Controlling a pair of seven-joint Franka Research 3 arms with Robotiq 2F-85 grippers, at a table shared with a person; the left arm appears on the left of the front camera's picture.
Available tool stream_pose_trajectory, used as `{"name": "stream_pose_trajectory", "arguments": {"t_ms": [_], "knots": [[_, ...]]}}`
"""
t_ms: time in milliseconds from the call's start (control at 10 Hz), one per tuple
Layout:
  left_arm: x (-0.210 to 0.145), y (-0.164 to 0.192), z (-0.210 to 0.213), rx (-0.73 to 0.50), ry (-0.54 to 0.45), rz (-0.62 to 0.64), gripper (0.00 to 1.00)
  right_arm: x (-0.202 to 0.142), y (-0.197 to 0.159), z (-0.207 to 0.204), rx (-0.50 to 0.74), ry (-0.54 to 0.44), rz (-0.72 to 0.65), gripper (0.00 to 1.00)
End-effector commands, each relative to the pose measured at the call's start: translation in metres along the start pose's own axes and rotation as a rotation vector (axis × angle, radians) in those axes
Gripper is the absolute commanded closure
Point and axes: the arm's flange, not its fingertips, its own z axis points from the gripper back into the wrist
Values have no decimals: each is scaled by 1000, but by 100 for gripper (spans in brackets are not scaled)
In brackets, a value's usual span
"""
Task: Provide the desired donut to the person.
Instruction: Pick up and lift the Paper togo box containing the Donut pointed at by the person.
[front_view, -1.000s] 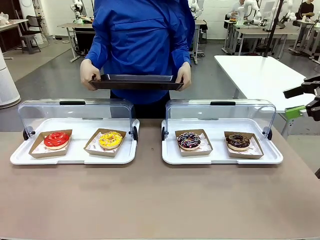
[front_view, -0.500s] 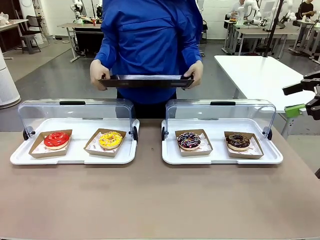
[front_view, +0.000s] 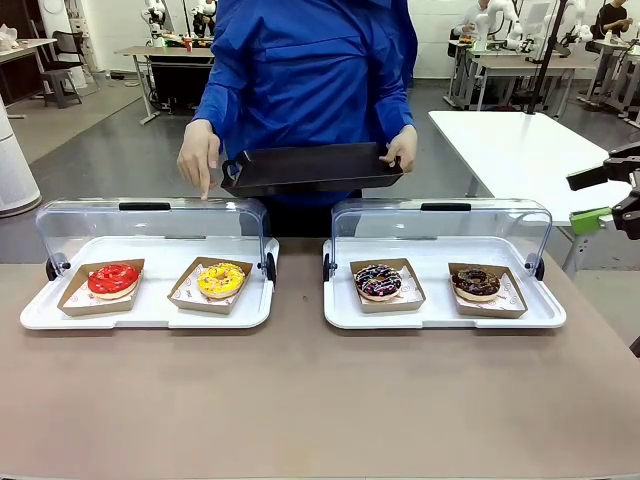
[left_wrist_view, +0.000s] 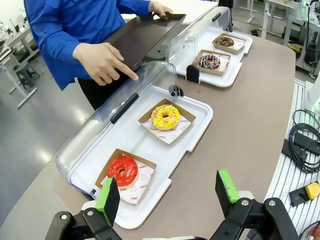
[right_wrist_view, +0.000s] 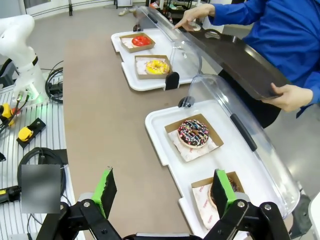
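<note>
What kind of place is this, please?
Probably a robotics lab set up as a donut counter: donuts lie in white display trays with clear lids, while plain work tables and loose cables are nearby.

The brown worktop (front_view: 300, 400) carries two white trays side by side, the left tray (front_view: 155, 300) at ten o'clock and the right tray (front_view: 437, 297) at two o'clock, with a narrow bare strip between them. Their clear domes, the left lid (front_view: 150, 225) and the right lid (front_view: 440, 230), stand raised along each tray's twelve o'clock side.
</note>
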Motion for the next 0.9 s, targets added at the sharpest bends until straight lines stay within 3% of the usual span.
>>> {"name": "stream_pose_trajectory", "arguments": {"t_ms": [0,800], "knots": [[2,0,0,-2,-3,28,0,-1,-2,-1,8,-7,15,0],[2,0,0,-2,-3,28,0,-1,-2,-1,8,-7,15,0]]}}
